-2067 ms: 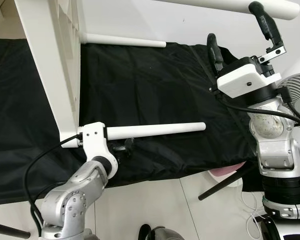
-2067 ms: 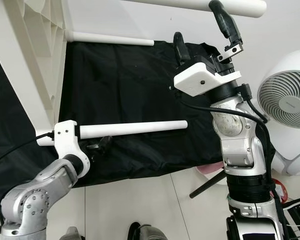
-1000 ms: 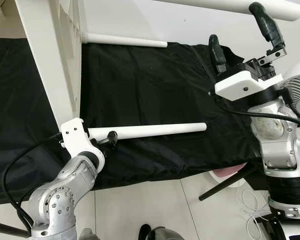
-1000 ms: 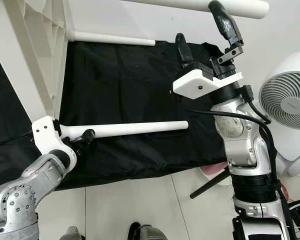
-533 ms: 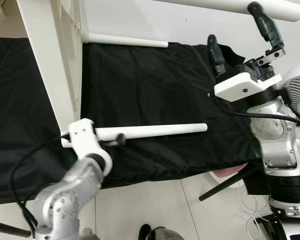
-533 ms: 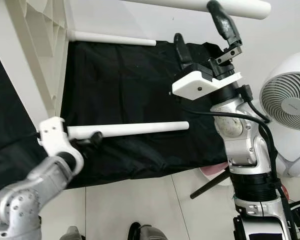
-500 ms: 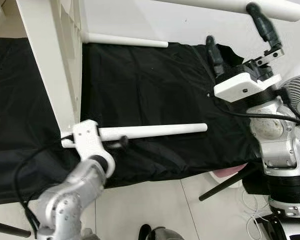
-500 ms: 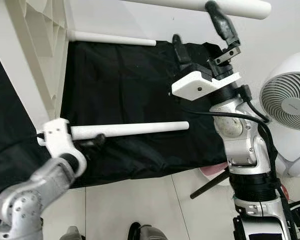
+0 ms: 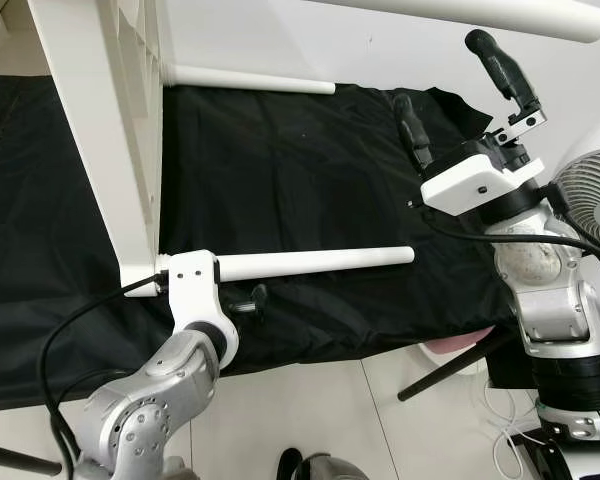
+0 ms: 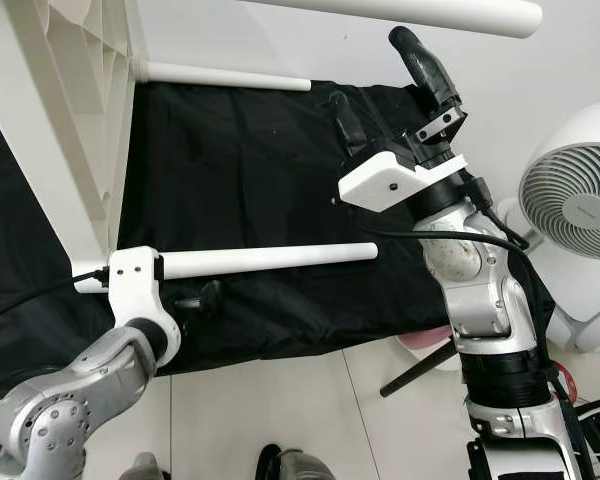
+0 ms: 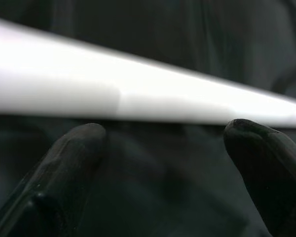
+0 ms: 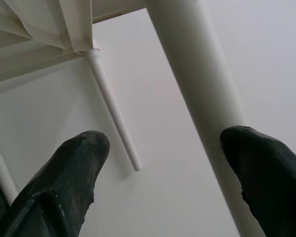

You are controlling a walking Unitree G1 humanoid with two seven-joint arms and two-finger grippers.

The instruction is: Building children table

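Black cloth (image 9: 300, 170) covers a table on a pale, perhaps tiled, floor (image 9: 320, 410).

Table frame (image 9: 100, 130) stands on edge at left on a cloth (image 9: 300, 160) spread over a table (image 9: 310, 410). Near leg (image 9: 315, 261) juts rightward from the frame's lower corner, above the cloth. Second leg (image 9: 248, 80) farther back; third leg (image 9: 480, 12) along the top. Left hand (image 9: 248, 298) just below the near leg, beside the frame. Right hand (image 9: 455, 85) raised at right, between near and third legs. Fan (image 10: 578, 200) far right.
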